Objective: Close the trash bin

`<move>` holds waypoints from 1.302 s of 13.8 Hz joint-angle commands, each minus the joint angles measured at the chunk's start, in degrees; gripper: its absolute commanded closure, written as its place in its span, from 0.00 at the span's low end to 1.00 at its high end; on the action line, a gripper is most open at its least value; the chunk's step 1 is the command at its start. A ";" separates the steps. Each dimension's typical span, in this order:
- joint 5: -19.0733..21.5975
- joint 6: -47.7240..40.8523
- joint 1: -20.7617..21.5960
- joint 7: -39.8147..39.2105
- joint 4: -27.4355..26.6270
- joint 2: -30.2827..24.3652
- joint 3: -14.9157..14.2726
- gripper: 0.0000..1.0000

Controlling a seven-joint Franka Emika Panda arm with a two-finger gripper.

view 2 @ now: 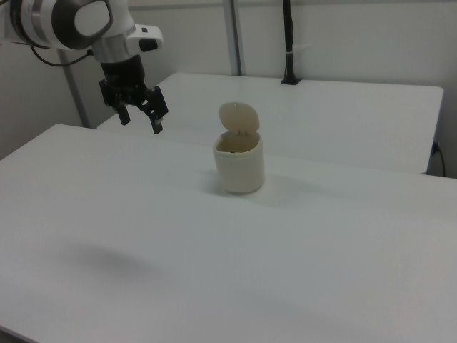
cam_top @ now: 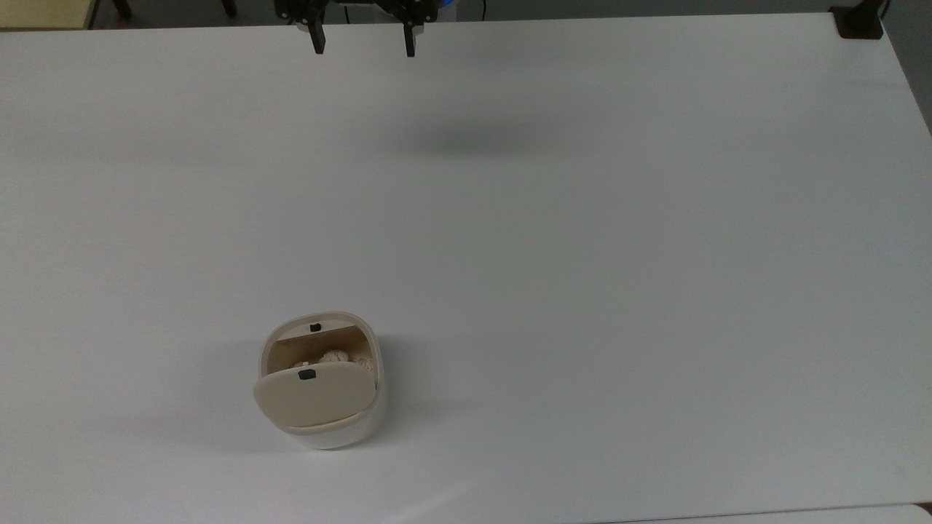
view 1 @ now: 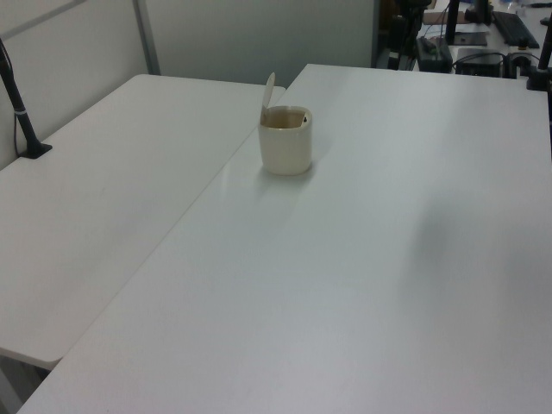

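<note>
In the right view, the gripper (view 2: 141,118) is seen at the upper left, hung from the white and grey arm (view 2: 68,23) well above the white table (view 2: 143,236), its two black fingers (view 2: 158,123) spread apart with nothing between them. Further toward the right view's right, the trash bin (view 2: 240,166) is found standing upright on the table, well apart from the gripper; its beige lid (view 2: 238,117) is raised on the hinge and stands nearly vertical over the far rim, so the bin is open. A second white table (view 2: 343,121) is seen behind it, with a black pole (view 2: 288,43) rising from its far edge. In the top view, the gripper (cam_top: 362,40) is placed at the upper edge, left of centre, fingers parted, and a soft shadow (cam_top: 473,138) is cast on the table below it. The trash bin (cam_top: 320,378) is located lower down, left of centre (a small black tab (cam_top: 306,375) is carried on the lid, and pale crumpled contents (cam_top: 335,358) are visible inside). In the left view, the bin (view 1: 285,138) is set near the seam between the two tables, its lid (view 1: 268,91) upright on the left view's left side.
</note>
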 commanded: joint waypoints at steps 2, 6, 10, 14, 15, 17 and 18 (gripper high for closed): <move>0.16 -0.67 0.10 -0.72 0.26 -0.29 -0.34 0.00; 0.16 -0.67 0.10 -0.63 0.26 -0.20 -0.34 0.00; 0.16 -0.58 0.01 -0.63 0.17 -0.20 -0.34 0.00; 0.07 -0.41 -0.87 1.56 0.26 -0.20 -0.34 0.00; 0.07 0.03 -1.30 0.78 0.35 -0.20 -0.43 0.00; 0.86 2.30 -2.97 0.94 2.45 0.85 -0.43 0.00; 0.87 3.19 -3.07 1.47 2.89 1.46 -0.43 0.00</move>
